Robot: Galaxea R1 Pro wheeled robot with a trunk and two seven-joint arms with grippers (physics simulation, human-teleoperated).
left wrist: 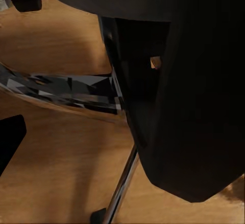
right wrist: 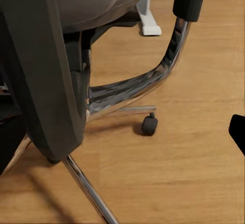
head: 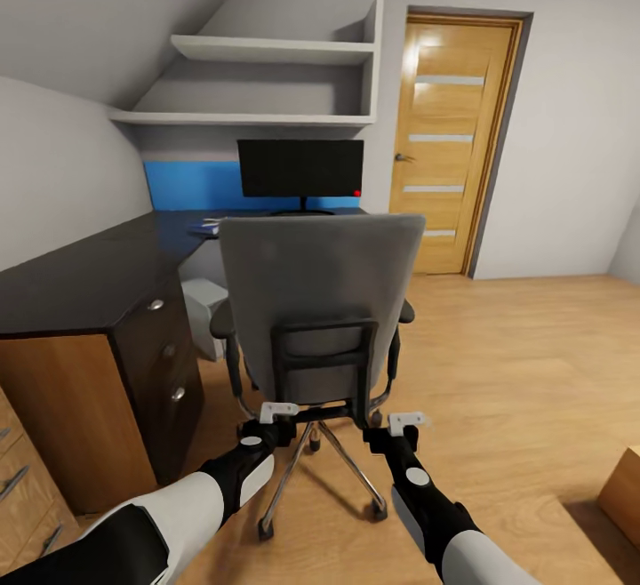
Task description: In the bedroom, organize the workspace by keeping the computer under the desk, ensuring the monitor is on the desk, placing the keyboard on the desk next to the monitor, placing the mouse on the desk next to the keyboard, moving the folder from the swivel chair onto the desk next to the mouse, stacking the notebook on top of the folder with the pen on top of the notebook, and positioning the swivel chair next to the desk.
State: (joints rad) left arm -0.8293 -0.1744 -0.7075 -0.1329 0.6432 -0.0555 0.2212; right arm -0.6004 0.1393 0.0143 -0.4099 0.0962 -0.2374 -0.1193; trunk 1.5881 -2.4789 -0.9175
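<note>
Facing swivel chair; caster under seat.

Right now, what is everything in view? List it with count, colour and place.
swivel chair: one, grey with black frame, back toward the robot, facing the desk
desk: one, black top, at left
monitor: one, black, on the desk behind the chair
computer: one, silver-grey, under the desk
shelves: two, white, above the monitor
door: one, wooden, right of the monitor
left gripper: one, black fingers, at the chair's lower back
right gripper: one, likewise; open or shut unclear for both
</note>
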